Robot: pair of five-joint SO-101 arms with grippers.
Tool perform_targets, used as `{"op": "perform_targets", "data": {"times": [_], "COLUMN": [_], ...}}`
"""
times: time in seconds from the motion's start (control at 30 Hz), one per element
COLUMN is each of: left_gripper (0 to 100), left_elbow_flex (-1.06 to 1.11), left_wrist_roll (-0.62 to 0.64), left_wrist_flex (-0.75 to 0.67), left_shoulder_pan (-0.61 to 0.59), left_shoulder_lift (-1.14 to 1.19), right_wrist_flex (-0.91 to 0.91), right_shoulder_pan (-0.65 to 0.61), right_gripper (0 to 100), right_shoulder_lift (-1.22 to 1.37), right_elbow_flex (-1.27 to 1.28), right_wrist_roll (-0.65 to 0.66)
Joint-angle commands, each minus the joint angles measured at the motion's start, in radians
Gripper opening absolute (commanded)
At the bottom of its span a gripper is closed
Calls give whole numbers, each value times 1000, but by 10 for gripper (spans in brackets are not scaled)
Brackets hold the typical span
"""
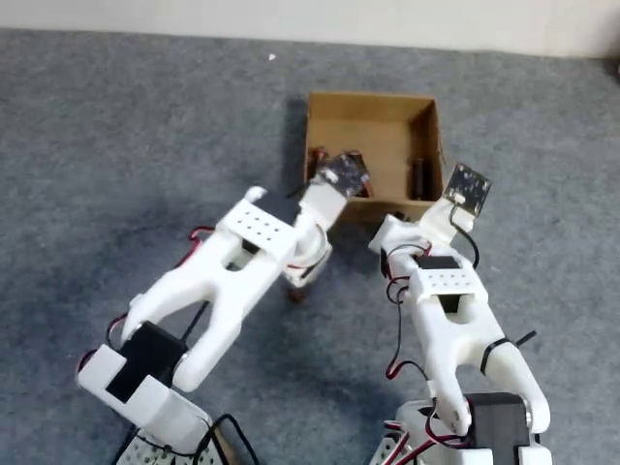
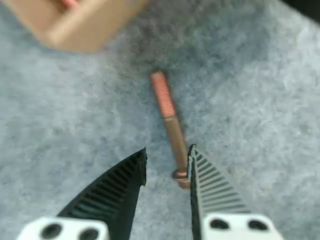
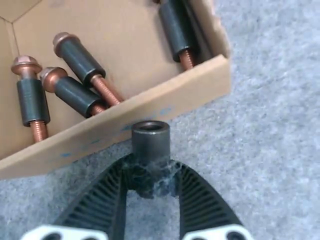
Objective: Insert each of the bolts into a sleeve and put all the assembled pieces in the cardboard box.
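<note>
While right pincer point(image 3: 150, 172) grips a sleeve point(image 3: 150, 141), left pincer point(image 2: 168, 150) straddles a bolt point(image 2: 169, 121)

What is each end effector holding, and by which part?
Right end effector: dark sleeve, clamped at one end. Left end effector: open, nothing held; bolt lies loose on the carpet.

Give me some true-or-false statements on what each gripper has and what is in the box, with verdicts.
1. The right gripper is closed on a dark sleeve. True.
2. That sleeve already has a bolt in it. False: its bore shows open and empty.
3. The left gripper is clamped on the bolt. False: it is open, and the bolt lies on the carpet with its head end between the fingers.
4. Assembled pieces lie in the cardboard box. True.
5. The held sleeve is inside the box. False: it is outside, beside the wall.
</note>
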Motion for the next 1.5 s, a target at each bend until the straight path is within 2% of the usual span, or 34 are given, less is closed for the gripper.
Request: {"op": "perform_targets", "data": {"times": [0.0, 0.23, 0.8, 0.97, 1.13, 1.27, 1.47], "left_gripper": [158, 158, 157, 153, 85, 2, 5], "left_elbow_flex": [53, 137, 147, 70, -48, -79, -65], "left_wrist_roll": [-5, -5, -5, 9, 32, 34, 37], "left_wrist_flex": [-80, -164, -164, -155, -64, -49, -48], "left_shoulder_pan": [41, 39, 39, 39, 41, 41, 33], "left_shoulder_lift": [-5, -4, -2, 74, 171, 202, 173], "right_wrist_flex": [-27, -27, -27, -27, -27, -27, -27], "right_shoulder_pan": [12, 12, 12, 12, 12, 12, 12], "right_gripper": [4, 4, 4, 4, 4, 4, 4], "right_shoulder_lift": [-48, -48, -48, -48, -48, -48, -48], "right_elbow_flex": [-10, -8, -5, -5, -5, -5, -5], "right_wrist_roll": [2, 2, 2, 2, 2, 2, 2]}}
